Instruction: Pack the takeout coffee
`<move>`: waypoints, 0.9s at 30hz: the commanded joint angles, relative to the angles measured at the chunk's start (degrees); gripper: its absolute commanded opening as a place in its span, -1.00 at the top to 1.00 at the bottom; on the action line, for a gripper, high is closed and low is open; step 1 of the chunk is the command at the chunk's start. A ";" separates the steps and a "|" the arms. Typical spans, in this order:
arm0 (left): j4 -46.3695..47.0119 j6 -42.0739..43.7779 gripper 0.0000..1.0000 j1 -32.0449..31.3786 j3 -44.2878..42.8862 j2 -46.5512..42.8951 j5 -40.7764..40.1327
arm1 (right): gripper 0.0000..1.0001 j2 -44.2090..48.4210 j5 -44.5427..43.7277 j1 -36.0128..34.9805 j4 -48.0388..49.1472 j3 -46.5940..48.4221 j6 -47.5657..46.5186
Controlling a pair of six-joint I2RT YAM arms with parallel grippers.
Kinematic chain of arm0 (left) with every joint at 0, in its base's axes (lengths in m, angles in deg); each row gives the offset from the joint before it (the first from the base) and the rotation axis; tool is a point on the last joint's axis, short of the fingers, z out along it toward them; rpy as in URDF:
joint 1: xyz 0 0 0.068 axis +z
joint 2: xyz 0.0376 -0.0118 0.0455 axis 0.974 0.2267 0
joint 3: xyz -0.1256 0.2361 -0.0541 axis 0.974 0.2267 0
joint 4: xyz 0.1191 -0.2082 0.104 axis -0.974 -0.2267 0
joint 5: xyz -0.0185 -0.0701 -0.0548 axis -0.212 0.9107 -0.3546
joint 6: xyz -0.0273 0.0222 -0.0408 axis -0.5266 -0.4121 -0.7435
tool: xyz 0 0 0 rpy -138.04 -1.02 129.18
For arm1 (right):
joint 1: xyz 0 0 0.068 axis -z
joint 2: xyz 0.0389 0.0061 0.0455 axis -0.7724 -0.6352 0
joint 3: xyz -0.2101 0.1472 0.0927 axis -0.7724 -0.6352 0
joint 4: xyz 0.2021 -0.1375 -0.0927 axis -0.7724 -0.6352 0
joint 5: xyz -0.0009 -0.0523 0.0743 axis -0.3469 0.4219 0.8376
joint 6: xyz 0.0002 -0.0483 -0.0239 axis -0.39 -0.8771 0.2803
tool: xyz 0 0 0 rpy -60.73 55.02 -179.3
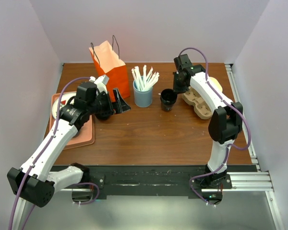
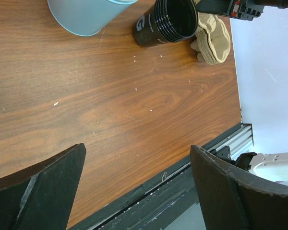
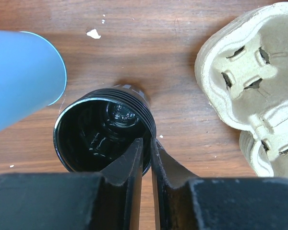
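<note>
The takeout coffee, a stack of all-black open cups, stands at mid-table, right of the blue straw holder. My right gripper is over its right edge, nearly closed. One finger is inside the top cup and the other outside, so the rim sits between them. My left gripper hangs wide open over bare wood left of the straw holder, holding nothing.
An orange paper bag stands at the back left. Pulp cup carriers lie under the right arm. A salmon tray with a white plate sits at the left edge. The table's near edge shows in the left wrist view.
</note>
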 commanded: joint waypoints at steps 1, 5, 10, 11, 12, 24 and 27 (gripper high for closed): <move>1.98 0.43 -0.89 -0.19 -0.67 -0.09 1.10 | 0.69 -0.07 -0.74 0.19 -0.48 1.92 -0.18; 1.89 0.52 -0.89 -0.19 -0.67 -0.27 1.01 | 0.64 -0.42 -1.44 0.19 -0.74 2.27 -0.01; 1.98 0.52 -0.89 -0.19 -0.67 -0.18 1.01 | 0.64 -0.60 -1.70 0.28 -0.75 2.62 -0.01; 1.90 0.52 -0.89 -0.19 -0.67 -0.18 1.01 | 0.65 -0.69 -1.62 0.19 -0.92 2.62 -0.01; 2.07 0.61 -0.89 -0.19 -0.67 -0.18 1.01 | 0.65 -0.77 -1.70 0.19 -0.92 2.62 -0.01; 2.07 0.69 -0.89 -0.19 -0.50 -0.01 1.10 | 0.67 -1.21 -1.53 0.19 -1.01 2.45 0.17; 2.16 0.78 -0.89 -0.19 -0.50 -0.09 1.01 | 0.67 -1.39 -1.62 0.28 -1.01 2.36 0.00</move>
